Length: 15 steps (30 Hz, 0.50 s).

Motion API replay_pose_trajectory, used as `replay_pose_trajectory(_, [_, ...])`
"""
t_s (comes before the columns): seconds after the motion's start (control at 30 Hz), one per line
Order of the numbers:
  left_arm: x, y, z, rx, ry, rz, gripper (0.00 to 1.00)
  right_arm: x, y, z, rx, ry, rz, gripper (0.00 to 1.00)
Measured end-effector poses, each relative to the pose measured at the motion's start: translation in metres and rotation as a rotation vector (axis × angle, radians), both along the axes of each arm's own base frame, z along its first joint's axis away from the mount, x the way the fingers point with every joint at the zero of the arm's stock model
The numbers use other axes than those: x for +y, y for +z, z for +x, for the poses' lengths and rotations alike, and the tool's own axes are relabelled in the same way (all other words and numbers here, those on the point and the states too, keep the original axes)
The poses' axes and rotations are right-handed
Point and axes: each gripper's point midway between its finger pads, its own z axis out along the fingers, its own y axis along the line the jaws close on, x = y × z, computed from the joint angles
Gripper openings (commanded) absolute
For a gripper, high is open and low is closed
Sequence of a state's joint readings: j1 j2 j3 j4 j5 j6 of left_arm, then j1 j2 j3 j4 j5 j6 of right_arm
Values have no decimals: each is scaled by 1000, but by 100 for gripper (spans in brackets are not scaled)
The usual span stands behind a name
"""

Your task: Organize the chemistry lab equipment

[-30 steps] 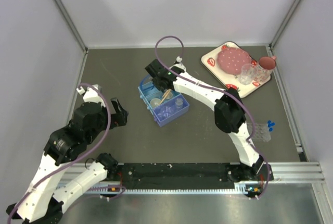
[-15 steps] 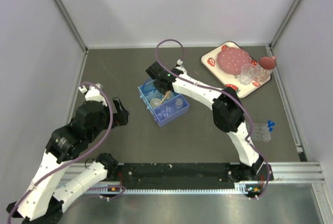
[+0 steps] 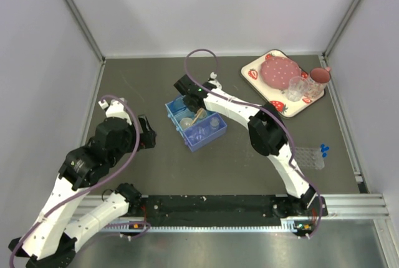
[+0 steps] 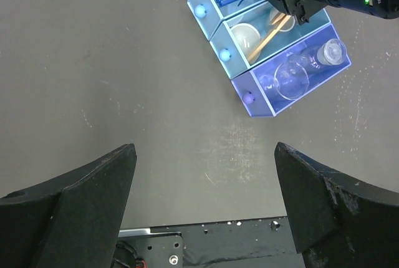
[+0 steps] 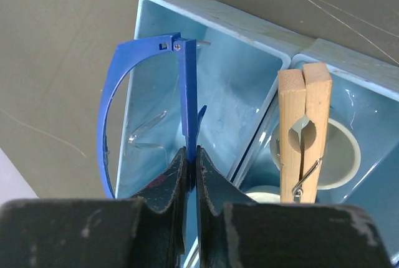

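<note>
A blue three-compartment organiser (image 3: 206,136) sits mid-table. My right gripper (image 5: 192,156) is shut on the temple arm of blue-framed safety glasses (image 5: 187,87), holding them in the far light-blue compartment (image 5: 206,12). The middle compartment holds a tan wooden clothes peg and a clear round dish (image 5: 346,159). The near compartment holds clear glassware (image 4: 293,78). A clear well rack (image 3: 310,157) and small blue pieces (image 3: 324,149) lie at the right. My left gripper (image 4: 204,156) is open and empty above bare table, left of the organiser.
A white strawberry-print tray (image 3: 254,71) with a pink plate and glasses stands at the back right. Grey walls enclose the table on three sides. A black rail (image 3: 212,205) runs along the near edge.
My right gripper has lowered slightly with the glasses. My left arm has edged forward a little.
</note>
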<state>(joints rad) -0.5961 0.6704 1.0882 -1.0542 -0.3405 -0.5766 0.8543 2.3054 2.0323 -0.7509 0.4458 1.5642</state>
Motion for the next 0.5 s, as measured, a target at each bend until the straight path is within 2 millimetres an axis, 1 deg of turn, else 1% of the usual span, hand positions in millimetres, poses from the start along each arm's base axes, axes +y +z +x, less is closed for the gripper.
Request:
replay_pose_trajectory(0.07, [0, 0, 1, 1, 1, 2, 98, 1, -1, 1, 2, 3, -4, 16])
replay_pose_trajectory(0.1, [0, -1, 1, 2, 2, 3, 98, 2, -1, 1, 1, 7, -5, 21])
replay_pose_trajectory(0.17, [-1, -1, 2, 2, 1, 3, 98, 3, 1, 3, -6, 12, 0, 25])
replay_pose_trajectory(0.27, [-1, -1, 2, 3, 1, 3, 98, 4, 4, 4, -14, 22, -1, 26])
replay_pose_trajectory(0.5, [-1, -1, 2, 3, 1, 3, 98, 4, 4, 4, -19, 49, -22, 26])
